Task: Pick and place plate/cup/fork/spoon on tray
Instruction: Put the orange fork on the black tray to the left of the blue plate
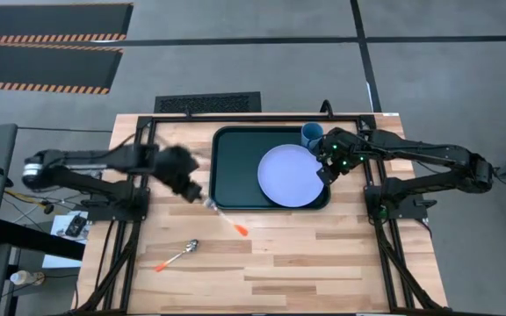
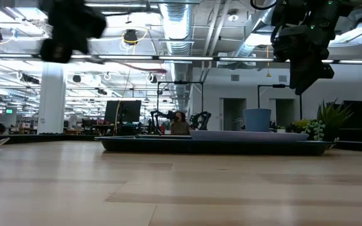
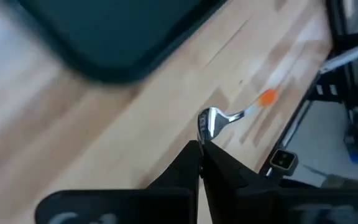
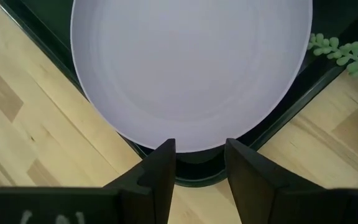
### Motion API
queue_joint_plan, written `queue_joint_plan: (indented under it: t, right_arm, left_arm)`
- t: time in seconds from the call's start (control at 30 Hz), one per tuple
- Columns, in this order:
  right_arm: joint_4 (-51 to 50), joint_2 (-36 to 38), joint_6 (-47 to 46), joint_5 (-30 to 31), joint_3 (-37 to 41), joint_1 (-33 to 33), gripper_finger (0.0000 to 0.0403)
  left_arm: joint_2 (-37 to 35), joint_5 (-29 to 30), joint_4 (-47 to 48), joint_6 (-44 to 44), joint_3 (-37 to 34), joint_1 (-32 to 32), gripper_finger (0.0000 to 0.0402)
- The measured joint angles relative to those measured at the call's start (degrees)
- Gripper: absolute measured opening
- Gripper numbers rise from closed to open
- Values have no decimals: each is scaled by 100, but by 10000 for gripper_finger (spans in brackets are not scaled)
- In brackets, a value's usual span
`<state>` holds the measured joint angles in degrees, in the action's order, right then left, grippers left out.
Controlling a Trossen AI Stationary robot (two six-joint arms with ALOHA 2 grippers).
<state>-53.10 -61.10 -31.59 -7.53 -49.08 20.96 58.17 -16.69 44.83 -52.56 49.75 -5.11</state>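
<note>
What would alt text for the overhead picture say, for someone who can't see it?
Overhead view: the left gripper holds the fork near a dark tray carrying a lavender plate and blue cup. A spoon lies on the wooden table; the right gripper hovers at the plate's edge.

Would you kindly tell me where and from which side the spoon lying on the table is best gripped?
Take the spoon by its slim shaft, just behind the bowl, from straight above. It lies flat and diagonal on the table, so fingers should close across the shaft. The left gripper, nearest, appears shut on the fork.
</note>
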Motion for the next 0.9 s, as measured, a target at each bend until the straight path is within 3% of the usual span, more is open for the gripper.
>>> queue_joint_plan:
  t: [0.13, 0.27, 0.63, 0.73, 0.9]
  right_arm:
    - [4, 0, 60, 2, 0, 2, 161]
    - [4, -2, 79, 4, 0, 2, 161]
    - [17, -1, 59, 6, 0, 2, 161]
    - [24, -2, 59, 7, 0, 2, 161]
    - [158, -2, 59, 9, -1, 2, 161]
  left_arm:
    - [818, -823, 136, 1622, 658, -1128, 0]
    - [1852, -1142, 417, 3236, 1435, -1872, 0]
    - [4791, -754, 2608, 7465, 4299, -2866, 0]
    - [5340, -490, 3100, 8362, 5026, -3001, 0]
    - [6019, -533, 3116, 9590, 5793, -3125, 0]
